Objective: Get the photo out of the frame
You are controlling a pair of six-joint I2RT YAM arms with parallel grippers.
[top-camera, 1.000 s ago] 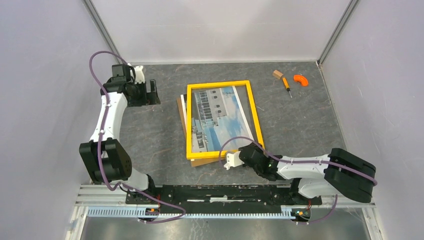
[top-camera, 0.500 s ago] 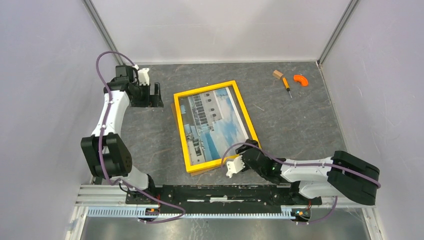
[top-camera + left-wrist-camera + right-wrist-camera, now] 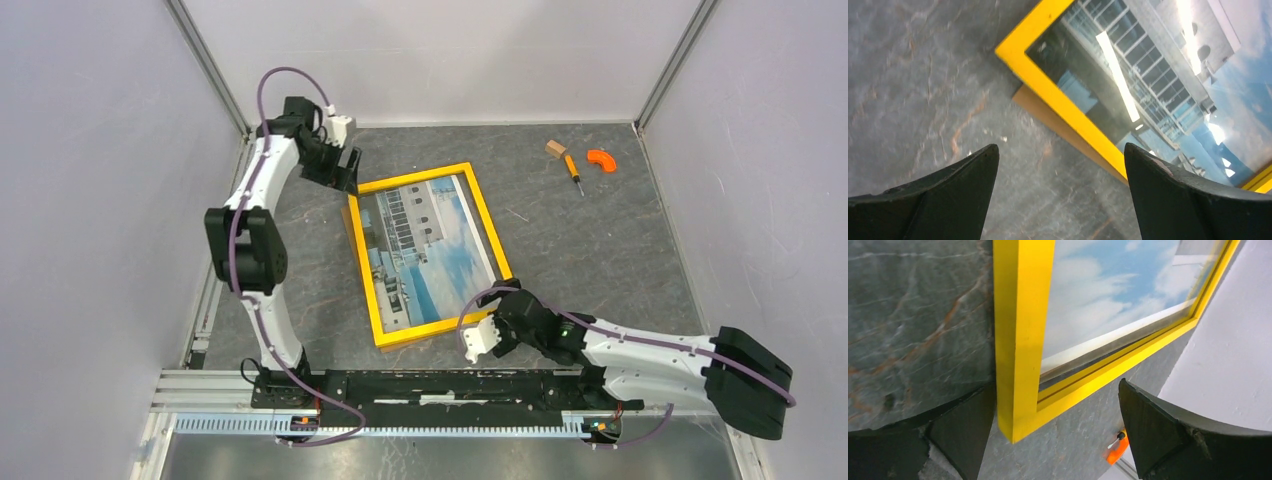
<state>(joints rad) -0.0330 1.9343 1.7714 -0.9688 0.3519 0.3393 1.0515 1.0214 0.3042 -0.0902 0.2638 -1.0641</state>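
Note:
The frame [image 3: 371,262], with its yellow border, lies flat and slightly turned in the middle of the table. The photo [image 3: 425,248] of a white building and blue sky shows inside it. My left gripper [image 3: 342,175] hangs open just off the frame's far left corner. In the left wrist view the gripper [image 3: 1060,165] has only table between its fingers, with the frame [image 3: 1058,95] and photo [image 3: 1158,65] beyond. My right gripper [image 3: 503,318] is open around the near right corner. In the right wrist view the gripper [image 3: 1057,386] straddles the frame [image 3: 1020,340], unclamped, and the photo [image 3: 1098,290] shows behind glass.
A brown backing board [image 3: 1038,107] peeks out under the frame's left side. An orange-handled screwdriver [image 3: 573,168], a small wooden block [image 3: 553,148] and an orange curved piece [image 3: 601,159] lie at the back right. White walls enclose the table.
The frame, raised and offset a second ago, has dropped flat over the photo. My right gripper opened and let go of its near corner. The left arm swung right to the far left corner.

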